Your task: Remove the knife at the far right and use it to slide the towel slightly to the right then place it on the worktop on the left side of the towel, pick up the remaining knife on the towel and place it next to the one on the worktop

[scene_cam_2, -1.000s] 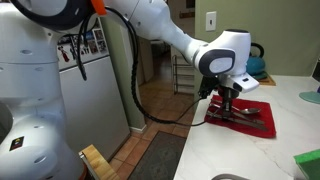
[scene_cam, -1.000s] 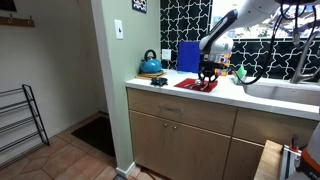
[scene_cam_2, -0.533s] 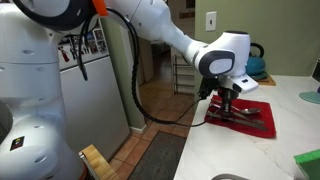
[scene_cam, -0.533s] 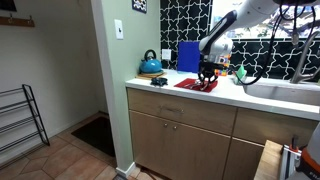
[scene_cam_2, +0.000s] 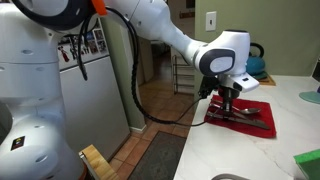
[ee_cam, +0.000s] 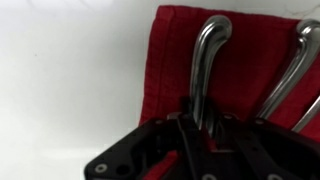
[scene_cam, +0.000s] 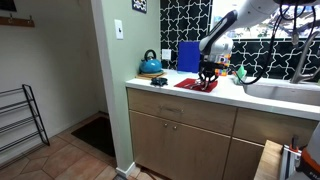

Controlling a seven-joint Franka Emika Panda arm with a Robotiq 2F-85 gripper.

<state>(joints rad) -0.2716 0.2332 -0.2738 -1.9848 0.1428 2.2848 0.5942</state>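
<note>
Tool (scene_cam_2: 228, 98): low over the towel, jaws narrow; in the wrist view we see them pinching the handle of a knife (ee_cam: 204, 60).
Towel (scene_cam_2: 258, 116): flat on the white tabletop (scene_cam_2: 235, 150), near its edge.
Second knife (ee_cam: 290, 55): on the towel, beside the first.
Change: the jaws have closed further, onto the handle, and the arm has shifted slightly sideways; the towel sits as half a second ago.

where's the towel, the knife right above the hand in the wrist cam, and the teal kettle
towel (ee_cam: 170, 50), wrist view, bare red cloth near its left edge
knife (ee_cam: 204, 65), wrist view, middle of its shiny metal handle
kettle (scene_cam: 150, 66), in an exterior view, its teal body
</note>
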